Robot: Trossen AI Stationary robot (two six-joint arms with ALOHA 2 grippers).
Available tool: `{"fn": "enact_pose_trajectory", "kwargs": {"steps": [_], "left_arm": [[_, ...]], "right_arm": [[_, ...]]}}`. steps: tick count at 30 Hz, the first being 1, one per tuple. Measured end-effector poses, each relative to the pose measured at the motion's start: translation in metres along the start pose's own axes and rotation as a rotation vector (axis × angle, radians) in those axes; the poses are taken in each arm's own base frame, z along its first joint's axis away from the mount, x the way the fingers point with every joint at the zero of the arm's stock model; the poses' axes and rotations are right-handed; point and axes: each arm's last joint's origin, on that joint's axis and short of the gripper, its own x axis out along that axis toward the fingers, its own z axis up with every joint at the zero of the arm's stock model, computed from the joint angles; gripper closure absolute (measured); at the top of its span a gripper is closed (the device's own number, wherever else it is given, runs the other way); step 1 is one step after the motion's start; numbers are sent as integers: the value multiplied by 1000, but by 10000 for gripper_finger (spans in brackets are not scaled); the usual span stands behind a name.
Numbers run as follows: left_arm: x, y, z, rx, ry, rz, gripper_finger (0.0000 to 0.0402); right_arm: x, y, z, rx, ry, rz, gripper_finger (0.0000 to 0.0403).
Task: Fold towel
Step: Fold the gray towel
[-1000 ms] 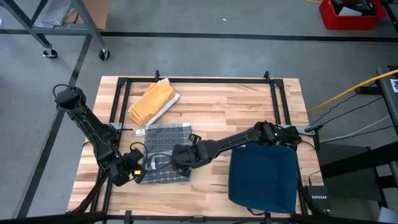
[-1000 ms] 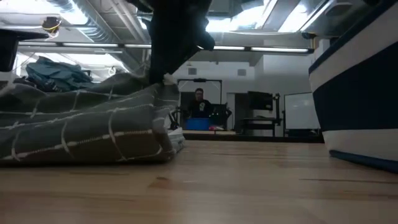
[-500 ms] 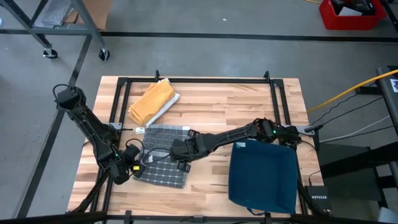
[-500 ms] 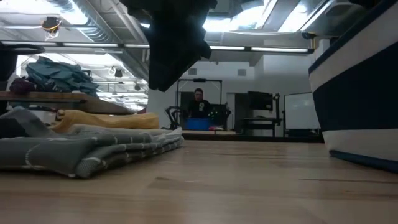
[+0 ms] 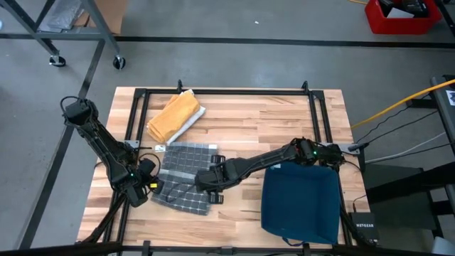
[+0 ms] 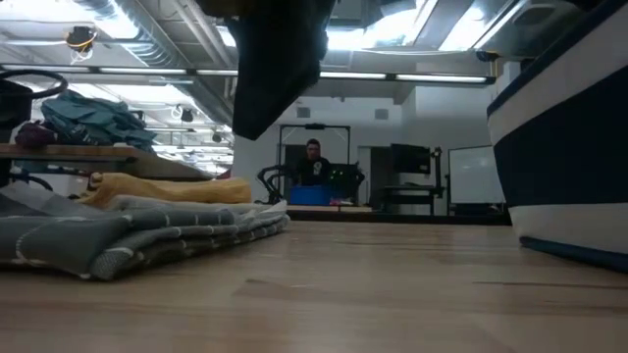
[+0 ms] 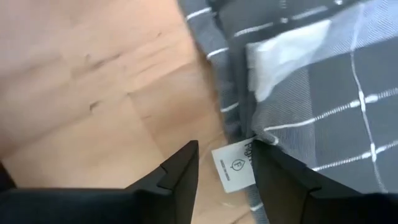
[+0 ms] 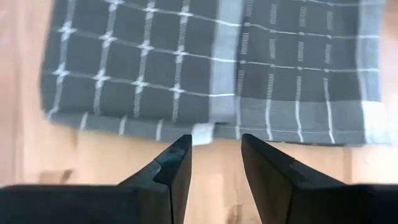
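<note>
The grey checked towel (image 5: 183, 174) lies folded in several flat layers on the wooden table (image 5: 249, 121), showing low and flat in the low view (image 6: 137, 235). My left gripper (image 5: 150, 186) stands open at the towel's left near edge, with the white label (image 7: 235, 165) showing between its fingers (image 7: 225, 163). My right gripper (image 5: 212, 186) hangs open just off the towel's right near edge (image 8: 214, 152), nothing between its fingers. It hovers above the towel's end (image 6: 265, 98). Whether the left fingers touch the cloth I cannot tell.
A yellow folded towel (image 5: 174, 116) lies at the far left of the table. A dark blue bin (image 5: 300, 203) stands at the near right, close in the low view (image 6: 569, 147). A black metal frame (image 5: 227, 91) runs around the work area.
Both grippers have let go of the towel's raised near edge. That edge, held up a second ago, has dropped flat onto the layers below. My left gripper has moved toward the table's far side and tipped further downward. My right gripper has rolled in place.
</note>
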Motion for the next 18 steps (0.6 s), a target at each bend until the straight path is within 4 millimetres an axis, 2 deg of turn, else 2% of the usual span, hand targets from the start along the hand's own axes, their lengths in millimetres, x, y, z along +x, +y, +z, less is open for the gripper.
{"fn": "enact_pose_trajectory", "kwargs": {"steps": [6, 12, 18], "left_arm": [[-2, -5, -1, 210, 8, -62, 270], [-11, -15, -2, 451, 30, -221, 270], [-23, -16, 5, 493, -27, -324, 270]], "right_arm": [[-3, 17, -1, -109, -23, 81, 258], [-7, 34, 2, -143, -99, 116, 258], [-8, 38, 1, -150, -104, 121, 258]]}}
